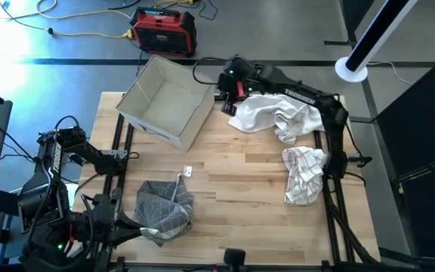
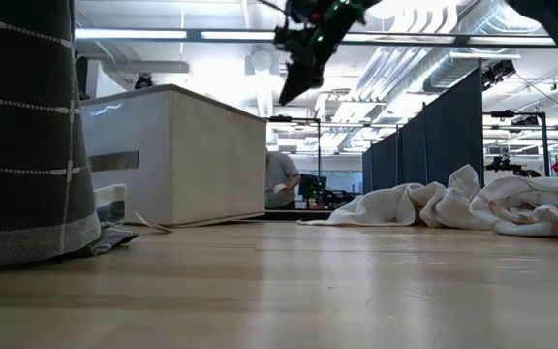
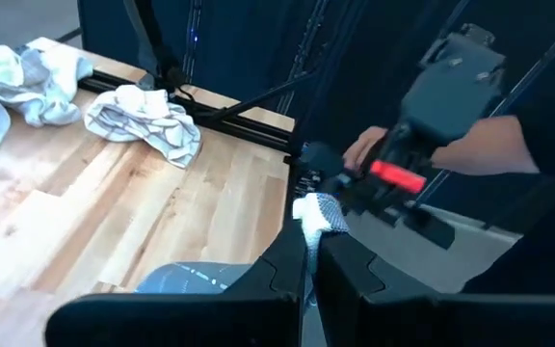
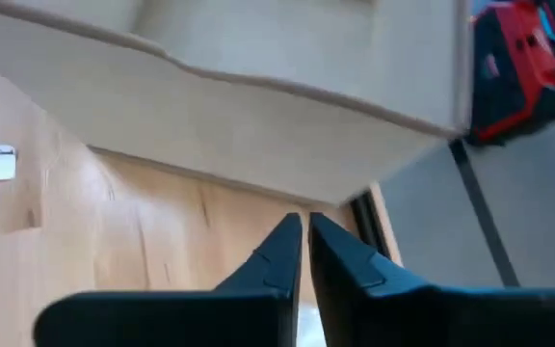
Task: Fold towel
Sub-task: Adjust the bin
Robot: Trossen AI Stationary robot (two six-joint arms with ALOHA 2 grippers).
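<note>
A dark grey checked towel (image 1: 163,210) sits bunched near the table's front left; in the low view it rises tall at the left (image 2: 22,136), its lower end on the table. My left gripper (image 3: 308,246) reaches it from the left (image 1: 146,224) and is shut on it. My right gripper (image 4: 303,229) is shut on nothing. It hangs above the table's far middle (image 1: 229,104), beside a beige box (image 1: 165,102). A heap of white towels (image 1: 278,113) lies at the far right. My left gripper pinches a small bit of the checked towel (image 3: 318,214) between its two fingertips, coming in from the table's left side. Edge or fold, I cannot tell. The rest of the towel (image 3: 186,280) sits below the fingers, its lower part on the table.
A white striped towel (image 1: 303,175) lies crumpled at the right edge. A small white label (image 1: 187,171) lies mid-table. A person's hand (image 3: 489,145) holds a dark device with a red part beyond the table's near edge. Bare wood shows in the middle.
</note>
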